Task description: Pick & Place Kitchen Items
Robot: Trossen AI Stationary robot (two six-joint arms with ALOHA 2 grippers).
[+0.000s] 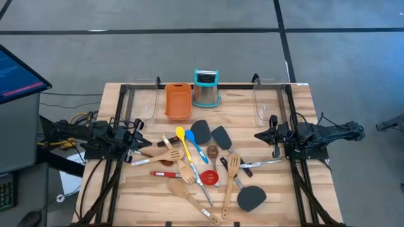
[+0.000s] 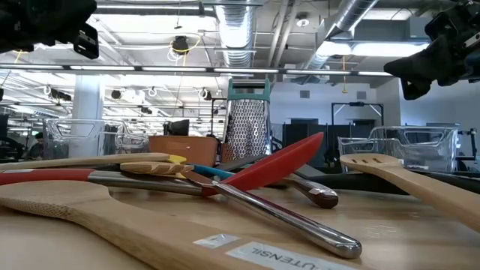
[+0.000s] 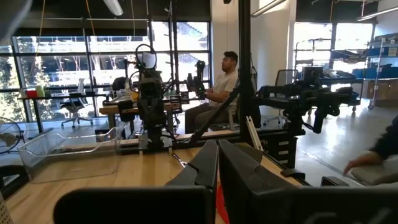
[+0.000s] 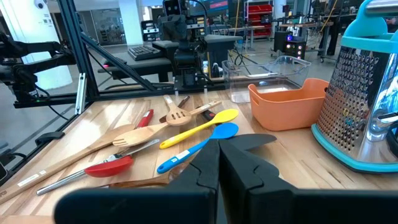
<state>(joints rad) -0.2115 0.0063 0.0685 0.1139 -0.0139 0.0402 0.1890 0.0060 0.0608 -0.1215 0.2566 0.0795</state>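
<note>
Right, nearest the table's front edge: a wooden spoon (image 1: 178, 189) lies flat with a steel-handled tool (image 1: 201, 183) crossing beside it, a black turner (image 1: 251, 198) sits at the front right, and a wooden slotted spatula (image 1: 231, 177) angles up just left of it. The red spoon (image 1: 210, 178) rests in the middle of the pile, touching the steel handle; in the low view its bowl tilts upward over that handle (image 2: 285, 217). Mid-table, a red-handled tool (image 1: 161, 174) and a slotted wooden spatula (image 1: 165, 155) point left, toward the left arm. The yellow spoon (image 1: 185, 143) and blue spoon (image 1: 195, 145) lie side by side, nearly parallel, with two more black turners (image 1: 201, 131) (image 1: 221, 137) just right of them, and a small dark wooden spoon (image 1: 213, 153) below those. All utensils are loose on the table (image 1: 278, 195), none held. Left gripper (image 1: 142, 144) hangs at the left edge, fingers pressed together, empty, its tip near the handles on that side. Right gripper (image 1: 259, 135) waits at the right edge, also closed and empty, well apart from the pile. Farther back, the orange tray (image 1: 178, 101) is just left of the grater (image 1: 206, 88), both near the rear rail. Two clear bins (image 1: 146, 104) (image 1: 267, 104) flank them. Beyond the table, a person (image 3: 222, 87) sits at a desk.
</note>
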